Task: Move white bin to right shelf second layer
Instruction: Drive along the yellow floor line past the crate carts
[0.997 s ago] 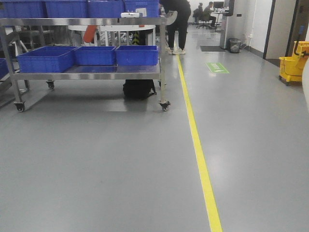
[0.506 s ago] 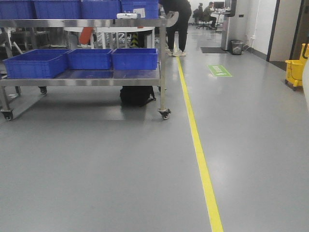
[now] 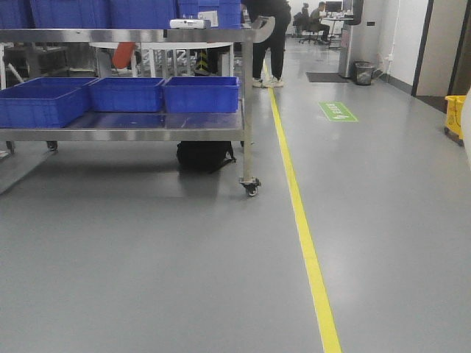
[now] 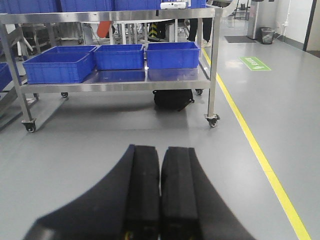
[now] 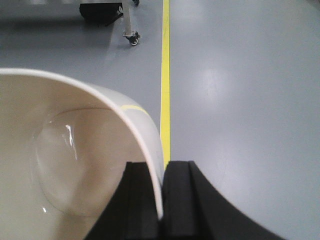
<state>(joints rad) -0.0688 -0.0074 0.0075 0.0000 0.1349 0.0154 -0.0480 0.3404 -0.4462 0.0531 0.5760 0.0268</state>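
The white bin (image 5: pixel 75 150) is showing a plain, glossy cream-white with no pattern. The right gripper (image 5: pixel 162 172) and the left gripper (image 4: pixel 161 150) are both appearing matt black. The floor (image 3: pixel 147 279) is looking grey, and a yellow line (image 3: pixel 307 243) is crossing it. The crates (image 3: pixel 201 94) are showing deep blue, the cart (image 3: pixel 147 134) silver steel, the bag (image 3: pixel 204 156) black, and the floor sign (image 3: pixel 338 112) green.

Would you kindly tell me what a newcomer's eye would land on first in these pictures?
Most striking is the white bin filling the left of the right wrist view, its wall pinched by the right gripper. Next come the blue crates on the steel cart, upper left in the front view, and the yellow floor line running past it.
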